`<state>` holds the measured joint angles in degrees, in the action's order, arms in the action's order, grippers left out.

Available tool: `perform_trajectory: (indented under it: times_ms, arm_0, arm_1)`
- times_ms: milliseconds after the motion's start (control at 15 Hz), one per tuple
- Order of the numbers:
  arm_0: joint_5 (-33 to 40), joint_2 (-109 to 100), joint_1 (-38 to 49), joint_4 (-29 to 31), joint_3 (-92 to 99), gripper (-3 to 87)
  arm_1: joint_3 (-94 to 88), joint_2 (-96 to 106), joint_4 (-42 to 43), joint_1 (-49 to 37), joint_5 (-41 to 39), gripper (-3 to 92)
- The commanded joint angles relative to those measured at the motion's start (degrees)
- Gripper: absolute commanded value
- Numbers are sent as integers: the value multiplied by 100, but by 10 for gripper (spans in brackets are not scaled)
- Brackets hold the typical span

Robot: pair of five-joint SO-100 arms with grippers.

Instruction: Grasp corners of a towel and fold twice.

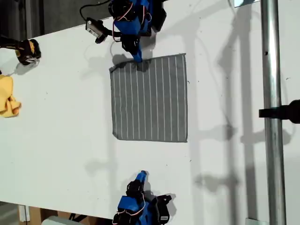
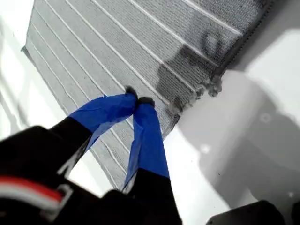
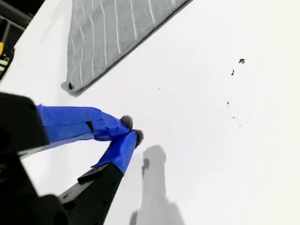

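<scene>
Far over at the exterior view's left edge a crumpled yellow cloth [image 1: 8, 101] lies on the white table [image 1: 61, 140], with a black-and-yellow tool [image 1: 26, 50] just above it, both well away from either pincer. Moving right, the towel [image 1: 150, 98] lies spread flat near the middle of the table, grey with thin white stripes. My first gripper [image 1: 138, 59] reaches down from the top of the exterior view over the towel's far edge, near the slightly rumpled corner [image 1: 114, 69] at that view's upper left. In the first wrist view its blue tips [image 2: 137, 101] meet, held above the striped cloth just inside the edge; whether they have pinched any fabric I cannot tell. My second gripper [image 1: 141, 176] sits at the bottom of the exterior view, apart from the towel's near edge, over bare table. Its tips [image 3: 132, 130] are closed together on nothing, and one towel corner [image 3: 69, 86] lies ahead of them. A metal pole [image 1: 272, 112] runs along the exterior view's right.
</scene>
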<state>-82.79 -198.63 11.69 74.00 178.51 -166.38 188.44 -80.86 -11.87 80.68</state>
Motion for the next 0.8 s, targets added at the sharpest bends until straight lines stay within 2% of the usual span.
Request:
perform_trajectory:
  times_ms: [0,333,533,733]
  arm_0:
    - [-44,-35,53,35,9,-9]
    - [-44,-35,53,44,9,-11]
    - [-62,-35,44,44,9,-12]
    - [-53,-35,35,44,9,-12]
  arm_1:
    - [404,-9,62,176,-70,-1]
    - [1767,-308,-114,879,-88,-1]
    - [2944,-1828,79,1696,-229,-1]
    - [4263,-3278,-132,2479,-712,-1]
